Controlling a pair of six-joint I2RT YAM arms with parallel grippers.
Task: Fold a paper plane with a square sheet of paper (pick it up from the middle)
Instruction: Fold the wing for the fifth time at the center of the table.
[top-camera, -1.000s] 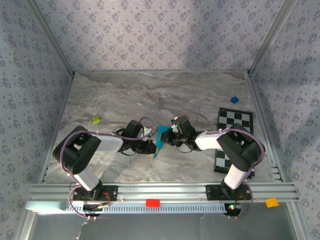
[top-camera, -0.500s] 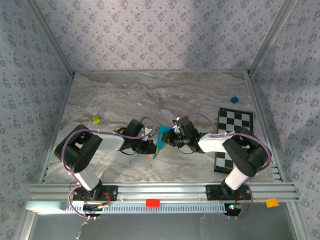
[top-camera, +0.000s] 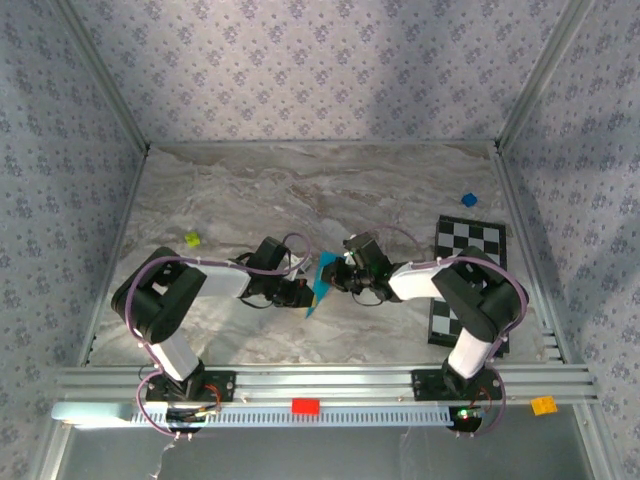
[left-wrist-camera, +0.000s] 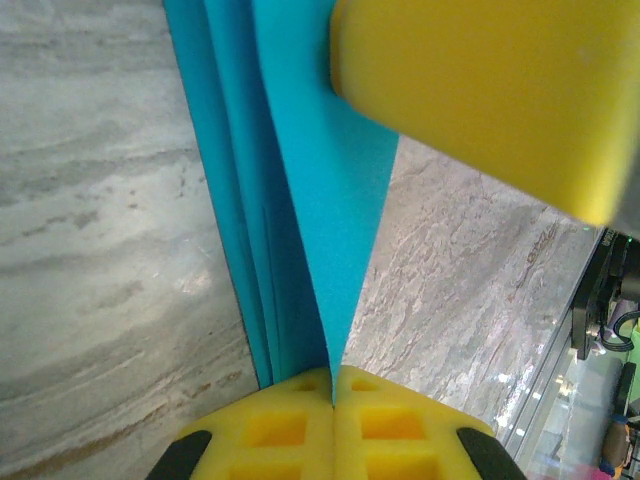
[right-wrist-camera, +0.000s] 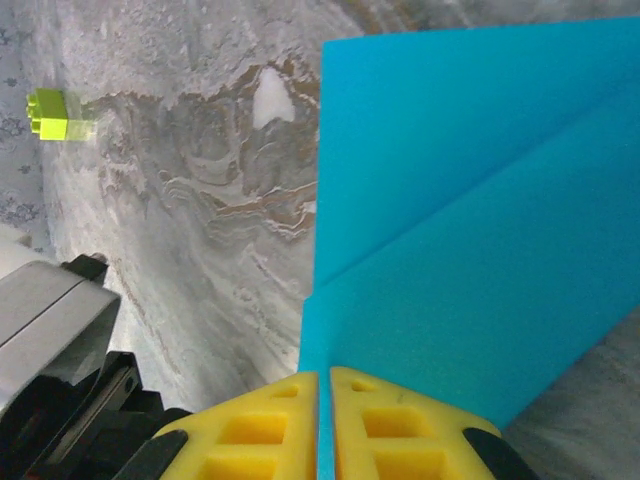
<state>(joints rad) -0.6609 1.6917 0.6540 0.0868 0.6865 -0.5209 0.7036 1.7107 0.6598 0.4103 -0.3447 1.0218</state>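
Cyan paper, already multi-layered, was held at frame centre, pinched by both the left gripper and the right gripper. Mid-folding was judged; next, layers likely needed aligning and creasing.

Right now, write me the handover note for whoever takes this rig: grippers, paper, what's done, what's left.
Grippers: left gripper shut on the paper; right gripper shut on it from the opposite side.
Paper: held between the two arms near the table's middle, in several folded layers with a diagonal crease.
Done: sheet picked up, several folds made.
Left: finish the plane's shape and set it down; how many folds remain cannot be told.
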